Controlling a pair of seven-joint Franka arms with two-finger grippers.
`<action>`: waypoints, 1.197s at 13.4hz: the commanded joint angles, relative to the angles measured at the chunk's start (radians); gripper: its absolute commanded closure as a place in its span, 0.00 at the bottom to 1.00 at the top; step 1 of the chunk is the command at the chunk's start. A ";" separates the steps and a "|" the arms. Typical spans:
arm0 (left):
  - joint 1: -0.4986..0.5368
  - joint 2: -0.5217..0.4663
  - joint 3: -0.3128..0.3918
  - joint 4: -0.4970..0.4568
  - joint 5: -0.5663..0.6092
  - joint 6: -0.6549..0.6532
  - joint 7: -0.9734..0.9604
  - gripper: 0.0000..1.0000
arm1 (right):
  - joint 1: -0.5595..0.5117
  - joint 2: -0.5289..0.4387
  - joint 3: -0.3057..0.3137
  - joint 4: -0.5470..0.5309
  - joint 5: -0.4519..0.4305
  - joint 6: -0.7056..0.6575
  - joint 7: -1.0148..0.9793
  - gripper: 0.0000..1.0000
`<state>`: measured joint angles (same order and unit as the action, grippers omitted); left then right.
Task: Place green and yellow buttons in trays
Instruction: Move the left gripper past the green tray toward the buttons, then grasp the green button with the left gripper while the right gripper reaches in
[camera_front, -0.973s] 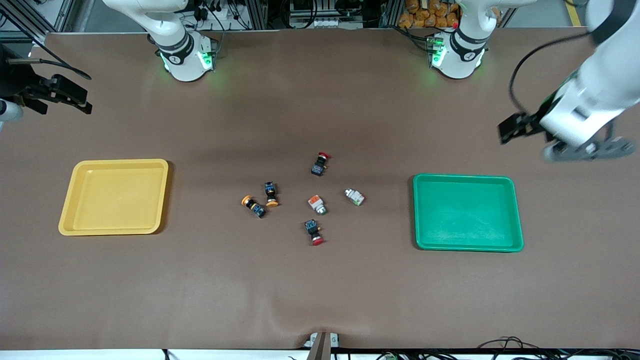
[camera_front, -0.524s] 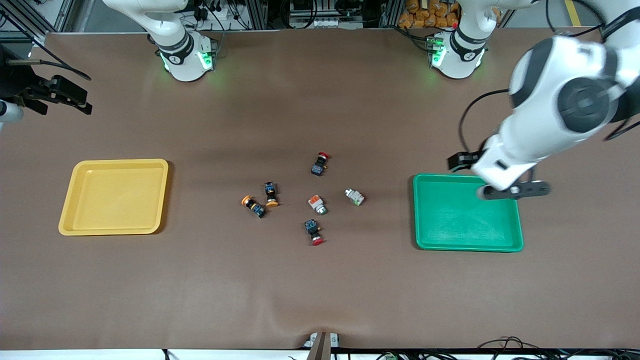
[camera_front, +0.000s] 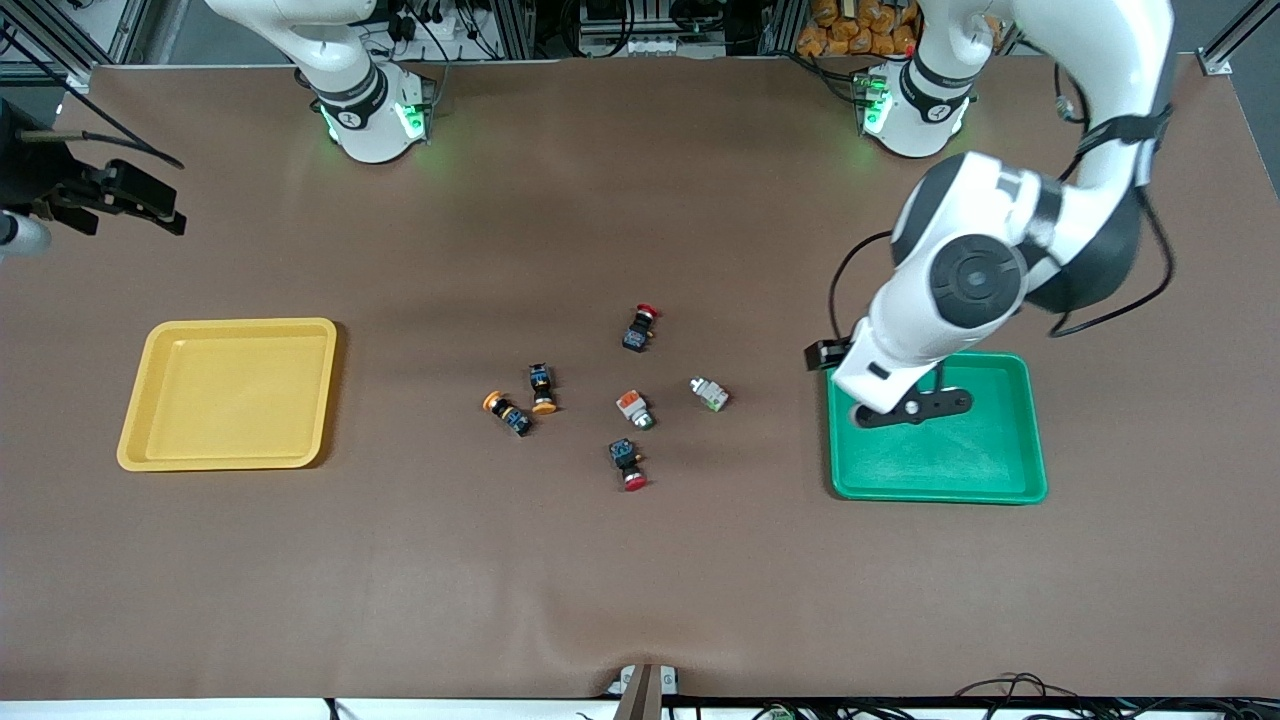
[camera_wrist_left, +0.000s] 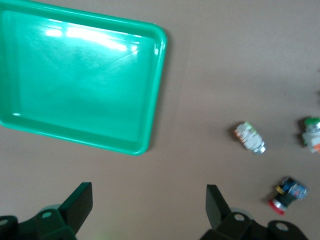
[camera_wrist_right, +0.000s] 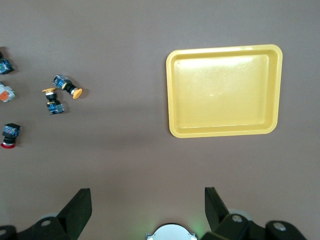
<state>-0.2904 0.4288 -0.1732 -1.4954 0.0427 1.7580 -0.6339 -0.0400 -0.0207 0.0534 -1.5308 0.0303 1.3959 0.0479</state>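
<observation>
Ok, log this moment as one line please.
left gripper: open, over green tray edge | right gripper: open, waiting near yellow tray | buttons: all on table, none in trays

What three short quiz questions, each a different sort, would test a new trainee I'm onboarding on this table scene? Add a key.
1. True or false: the shallow green plastic tray already holds a button.
2. Multiple choice: the two black-and-blue push-button switches with orange-yellow caps lie (A) in the shallow yellow plastic tray, (B) on the brown table beside each other, (C) in the green tray.
3. Fill in: the left claw hangs ____ over the table beside the green tray; the right claw waits at the right arm's end of the table, open.

Key: 1 false; 2 B; 3 open.
</observation>
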 joint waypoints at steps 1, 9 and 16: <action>-0.030 0.051 0.000 0.007 0.005 0.064 -0.081 0.00 | -0.020 0.034 0.008 0.023 0.019 -0.011 -0.011 0.00; -0.130 0.205 -0.014 0.007 -0.001 0.273 -0.404 0.00 | -0.021 0.154 0.008 0.020 0.000 -0.066 -0.016 0.00; -0.173 0.263 -0.014 -0.012 -0.003 0.417 -0.660 0.00 | -0.031 0.203 0.008 -0.003 0.003 -0.058 -0.002 0.00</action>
<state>-0.4489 0.6769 -0.1907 -1.5024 0.0419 2.1310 -1.2386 -0.0549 0.1509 0.0517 -1.5405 0.0296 1.3401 0.0472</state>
